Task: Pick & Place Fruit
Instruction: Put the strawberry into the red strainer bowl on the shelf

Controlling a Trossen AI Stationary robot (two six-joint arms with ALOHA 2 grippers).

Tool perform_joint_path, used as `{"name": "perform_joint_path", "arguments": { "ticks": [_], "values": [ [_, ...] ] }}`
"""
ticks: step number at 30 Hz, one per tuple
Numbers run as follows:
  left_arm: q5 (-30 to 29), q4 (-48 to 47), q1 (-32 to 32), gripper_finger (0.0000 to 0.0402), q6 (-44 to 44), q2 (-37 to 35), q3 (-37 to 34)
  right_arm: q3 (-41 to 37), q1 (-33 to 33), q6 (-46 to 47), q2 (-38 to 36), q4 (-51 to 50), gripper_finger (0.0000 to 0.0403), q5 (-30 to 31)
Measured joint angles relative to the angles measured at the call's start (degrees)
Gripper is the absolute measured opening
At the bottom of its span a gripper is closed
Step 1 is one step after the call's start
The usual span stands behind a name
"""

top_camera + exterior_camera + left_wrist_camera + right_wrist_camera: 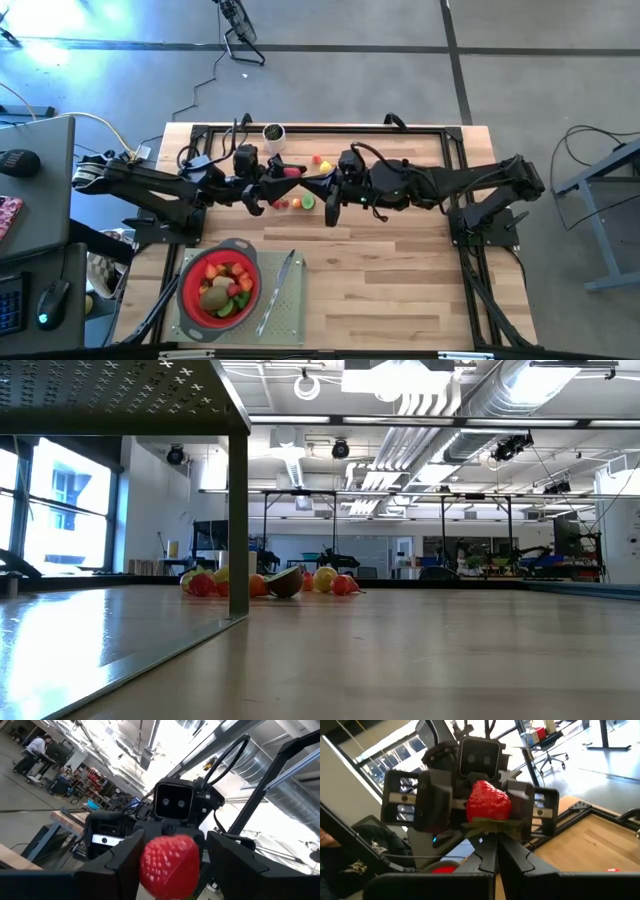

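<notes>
A red toy strawberry (292, 172) with a green leaf cap is held in the air over the far middle of the table, between my two grippers. My left gripper (281, 176) is part open around it and comes from the table's left. My right gripper (306, 180) comes from the right, its fingers shut at the strawberry's leaf cap. The strawberry also shows in the left wrist view (167, 862) and the right wrist view (487, 802). Loose toy fruits (300, 201) lie on the table below it, and they show in the low view (270, 582). My left gripper pinches the strawberry's red body (470, 802) between its two fingers (437, 802), one on each side. The fingers lie about level and come from the table's left. The strawberry is lifted clear of the table. My right gripper's shut fingertips (492, 845) meet the strawberry's green leaf cap (482, 826) from the table's right, about level. The leaves lie right at the fingertips, and the fingers close on an edge of the cap. The red body stands beyond the fingertips.
A red strainer (190, 300) with several toy fruits inside stands on a grey board (290, 320) at the near left, with a slim knife (278, 292) beside it. A white cup (273, 132) stands at the far edge. More fruits (321, 161) lie near the far middle.
</notes>
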Motion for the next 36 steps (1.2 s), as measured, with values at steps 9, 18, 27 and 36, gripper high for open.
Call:
{"name": "perform_joint_path", "arguments": {
  "ticks": [9, 18, 27, 36],
  "values": [
    [0.03, -0.38, 0.00, 0.0207, 0.00, 0.00, 0.00, 0.00, -0.54, -0.37, -0.02, 0.42, 0.0003, 0.13],
    [0.08, -1.13, 0.00, 0.0169, -0.02, 0.00, 0.00, 0.00, -0.79, -0.59, -0.02, 0.41, 0.0003, 0.11],
    [0.00, -1.21, 0.02, 0.0124, 0.00, 0.00, -0.02, 0.00, -0.79, -0.59, -0.04, 0.43, 0.0003, -0.32],
    [0.34, -1.10, -0.02, 0.0132, -0.02, 0.00, -0.02, 0.00, -0.81, -3.40, -0.11, 0.39, 0.0003, -2.41]
  ]
}}
